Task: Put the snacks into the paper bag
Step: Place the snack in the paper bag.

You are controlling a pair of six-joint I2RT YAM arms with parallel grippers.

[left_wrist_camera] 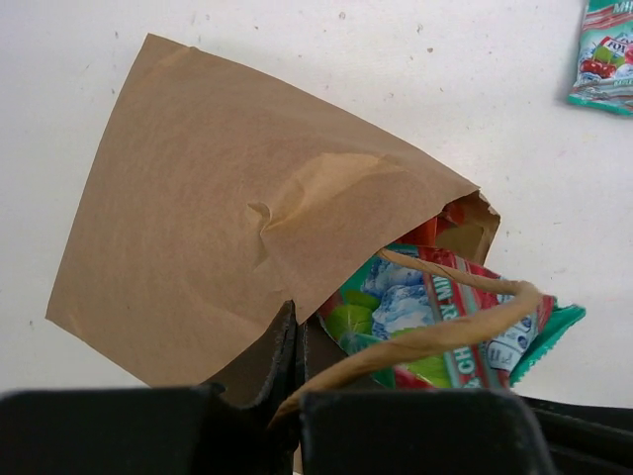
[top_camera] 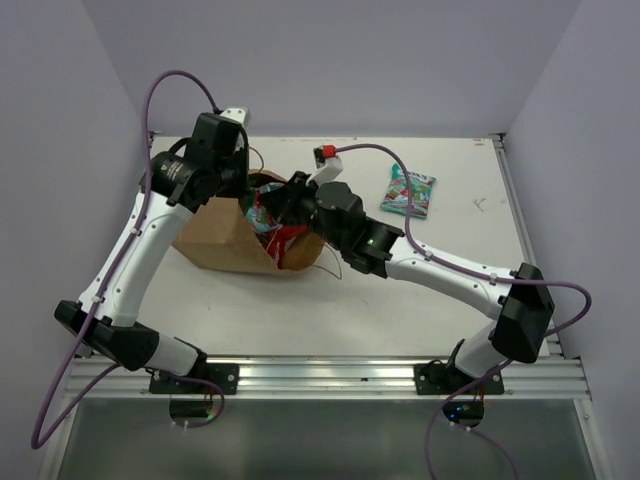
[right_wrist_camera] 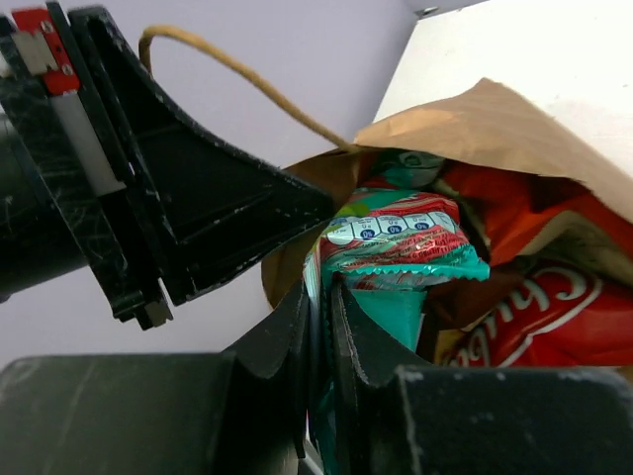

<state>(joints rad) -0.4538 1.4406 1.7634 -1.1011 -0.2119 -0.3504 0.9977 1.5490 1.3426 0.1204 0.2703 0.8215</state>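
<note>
- My left tool pinches the paper bag by its rim, fingers nearly together.
- A green packet pokes from the mouth under a twisted handle.
- A second packet lies well apart on the surface.

Twin white-and-black arms
Left arm and right arm: white links, black joints, a purple cable along each, red tag at the right wrist's 12 o'clock.

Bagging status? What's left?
Done: red packets lie inside the paper bag. In hand: left fingers pinch its rim; right fingers clamp a teal-edged packet at its mouth. Left: one green packet on the table.
</note>
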